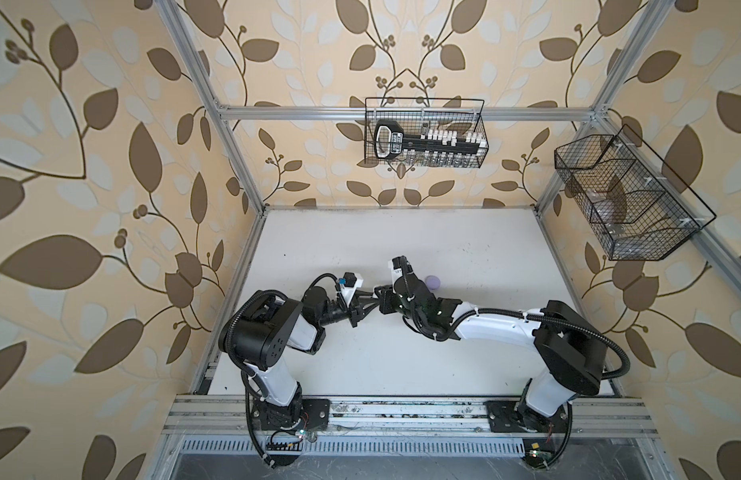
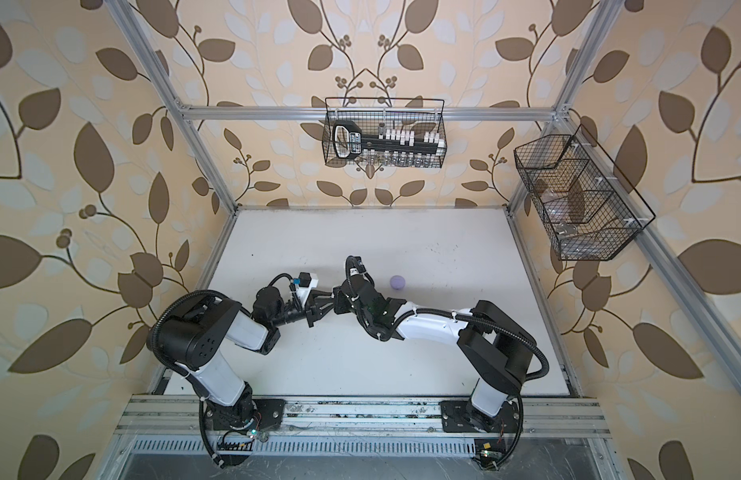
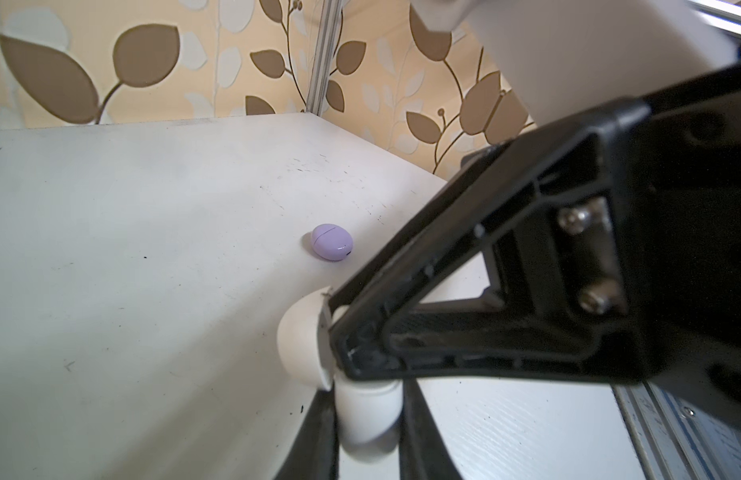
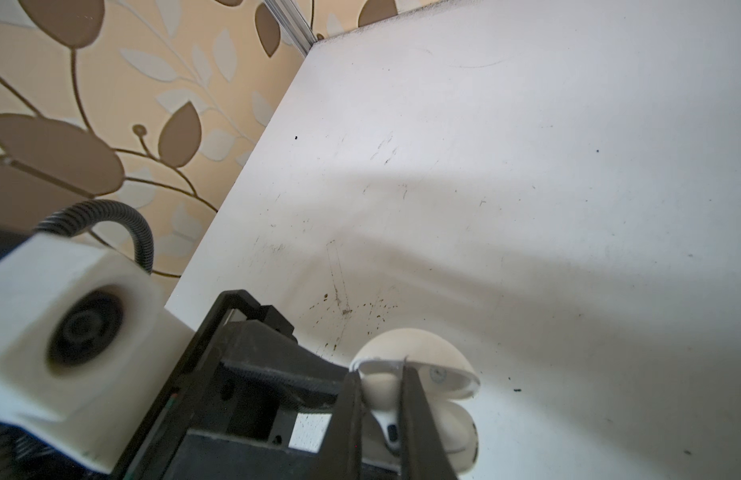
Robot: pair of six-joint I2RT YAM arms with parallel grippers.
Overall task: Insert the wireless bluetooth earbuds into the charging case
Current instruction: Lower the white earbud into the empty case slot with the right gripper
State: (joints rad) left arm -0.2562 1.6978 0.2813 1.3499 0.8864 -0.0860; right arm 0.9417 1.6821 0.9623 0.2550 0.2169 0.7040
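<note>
L claw (image 3: 366,401) was clenched on the open round white plastic charging case (image 4: 418,345), approx mid-table. R claw (image 4: 380,376) gripped a tiny white stemmed plastic earbud (image 4: 387,428) btwn the case's lid and base. A shut lavender oval plastic case (image 3: 332,242) lay nearby on the white table (image 4: 526,166).

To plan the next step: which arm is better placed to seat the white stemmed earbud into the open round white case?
Right. The right gripper is shut on the small white stemmed plastic earbud, directly at the open round white case; the left gripper only holds that case.
</note>
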